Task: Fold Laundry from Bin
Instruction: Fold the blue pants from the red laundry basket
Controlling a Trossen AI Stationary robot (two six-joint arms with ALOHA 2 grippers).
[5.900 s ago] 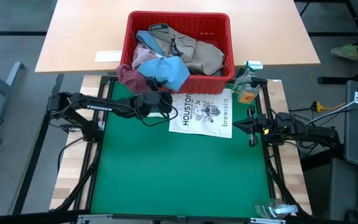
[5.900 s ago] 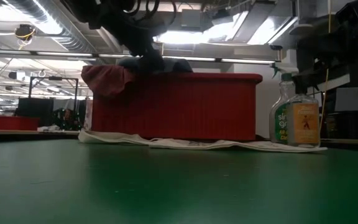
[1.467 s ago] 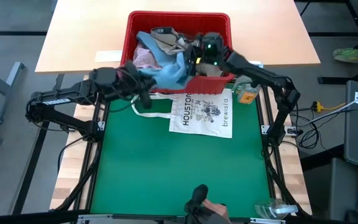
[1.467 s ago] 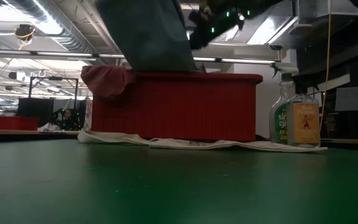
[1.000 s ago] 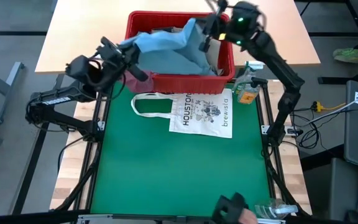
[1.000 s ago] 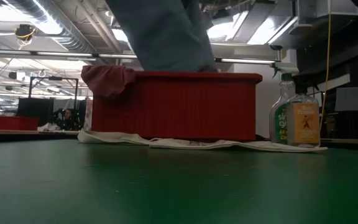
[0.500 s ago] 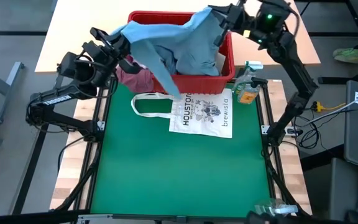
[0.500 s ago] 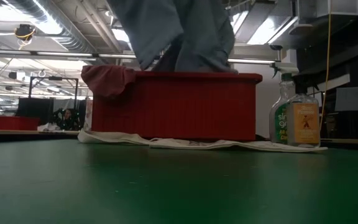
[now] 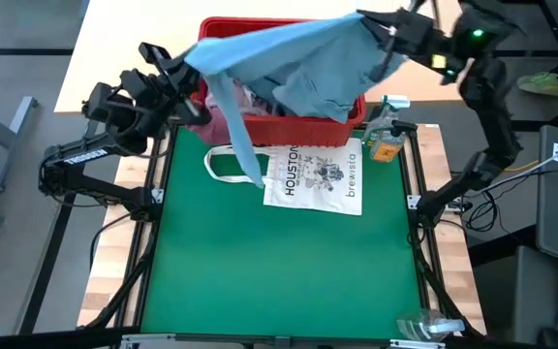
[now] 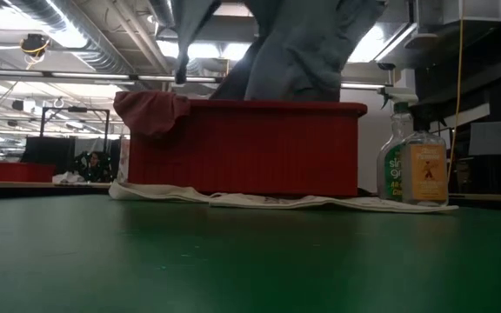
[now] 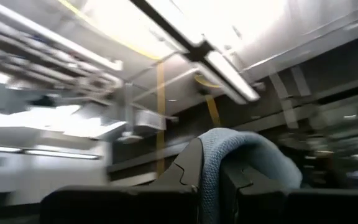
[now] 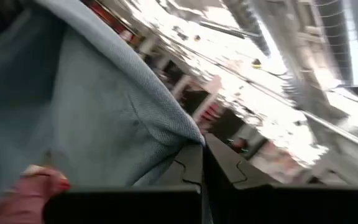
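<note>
A light blue garment (image 9: 289, 58) is stretched in the air over the red bin (image 9: 352, 116) between both grippers. My left gripper (image 9: 184, 66) is shut on its left end, above the bin's left rim. My right gripper (image 9: 381, 34) is shut on its right end, above the bin's far right corner. A narrow blue part (image 9: 245, 145) hangs down past the bin's near wall. The garment's lower folds (image 10: 290, 74) still reach into the bin. A maroon piece (image 10: 150, 113) hangs over the bin's left rim, next to pink cloth (image 9: 223, 116). My left gripper pinches a bunched fold at the blue garment's left end (image 11: 211, 168) between its two fingers, which slant upward from the table's left side. The cloth humps over the fingertips and runs off toward the right gripper. My right gripper pinches the garment's right edge (image 12: 188, 140) between its two fingers, coming from the table's right side. The cloth spreads away from the fingertips toward the left gripper, lifted high above the bin.
A white tote bag (image 9: 316, 174) printed "HOUSTON" lies flat on the green mat (image 9: 279, 271) just before the bin. A spray bottle (image 9: 386, 136) stands at the bin's near right corner. The mat's near half is bare.
My right gripper has risen and gone toward the table's far side with the garment's right end. My left gripper has tipped upward, rising high. The blue garment has spread out wide between them and lifted higher out of the bin; one narrow part now dangles.
</note>
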